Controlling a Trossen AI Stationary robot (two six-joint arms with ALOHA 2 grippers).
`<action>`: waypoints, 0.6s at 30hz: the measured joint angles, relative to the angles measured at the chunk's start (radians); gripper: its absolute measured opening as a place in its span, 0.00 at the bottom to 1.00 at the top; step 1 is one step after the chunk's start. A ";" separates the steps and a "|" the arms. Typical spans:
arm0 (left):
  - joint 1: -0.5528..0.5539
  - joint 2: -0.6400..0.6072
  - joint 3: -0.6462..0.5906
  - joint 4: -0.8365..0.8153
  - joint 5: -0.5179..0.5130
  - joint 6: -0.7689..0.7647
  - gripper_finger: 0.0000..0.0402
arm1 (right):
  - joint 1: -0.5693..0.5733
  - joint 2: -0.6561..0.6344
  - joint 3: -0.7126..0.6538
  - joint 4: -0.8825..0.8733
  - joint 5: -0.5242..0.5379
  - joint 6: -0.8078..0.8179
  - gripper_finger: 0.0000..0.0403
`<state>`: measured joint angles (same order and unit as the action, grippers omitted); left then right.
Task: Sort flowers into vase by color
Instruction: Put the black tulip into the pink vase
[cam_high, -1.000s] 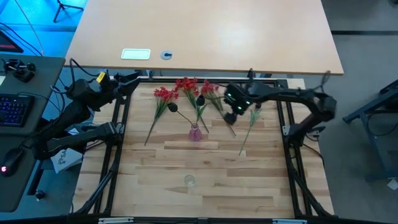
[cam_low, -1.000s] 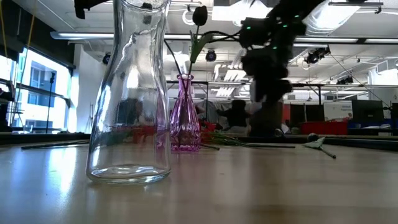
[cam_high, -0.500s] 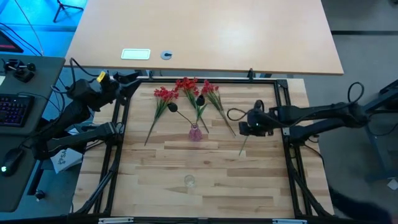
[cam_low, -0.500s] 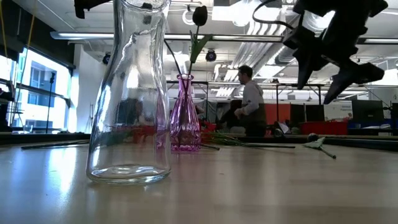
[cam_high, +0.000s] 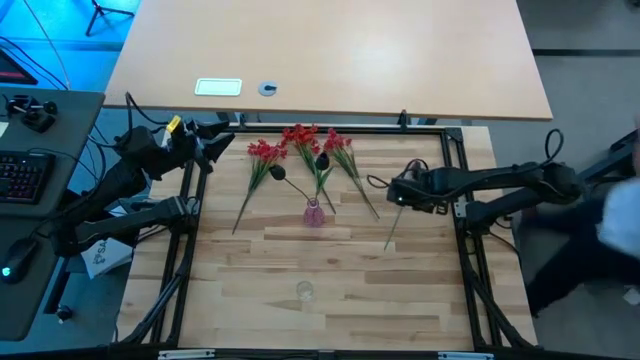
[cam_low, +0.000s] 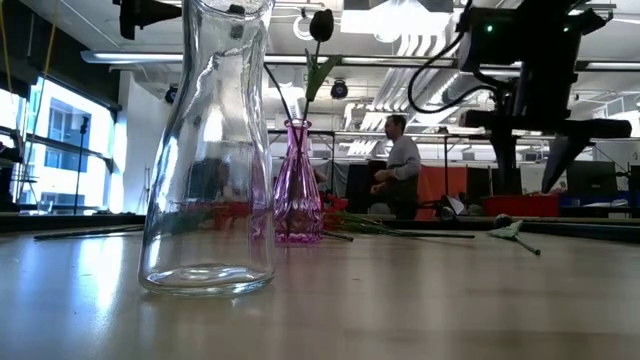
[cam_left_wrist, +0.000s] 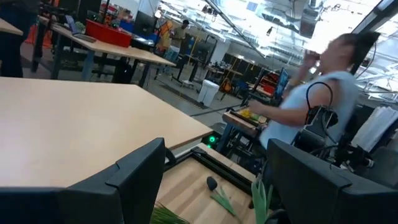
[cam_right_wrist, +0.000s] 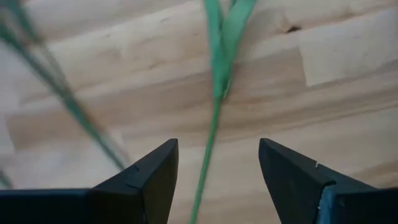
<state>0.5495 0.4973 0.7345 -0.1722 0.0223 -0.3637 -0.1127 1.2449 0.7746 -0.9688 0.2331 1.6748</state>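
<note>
I have the right gripper low over the loose green stem right of the pink vase, jaws apart and straddling it, nothing held. I want it centred below the leaf, then close. Left gripper waits left of the red flowers, jaws wide.

— What lay beyond the wooden tabletop?
— A wide open workshop: strip lights across an exposed ceiling, a bright window at one side, and a person standing far back.
— And close by?
— A pale desk behind it, a keyboard to one side.
</note>
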 joint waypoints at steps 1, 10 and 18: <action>0.000 0.000 0.000 0.000 0.000 0.000 0.67 | -0.012 0.011 0.000 0.000 0.004 0.011 0.54; 0.000 0.000 0.000 -0.024 0.000 -0.002 0.67 | -0.136 0.182 0.000 0.049 -0.066 -0.165 0.52; 0.000 0.000 0.000 -0.060 0.000 -0.030 0.67 | -0.260 0.237 -0.017 0.160 -0.115 -0.290 0.52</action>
<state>0.5495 0.4973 0.7345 -0.2327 0.0220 -0.3932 -0.3731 1.4815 0.7576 -0.8088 0.1180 1.3848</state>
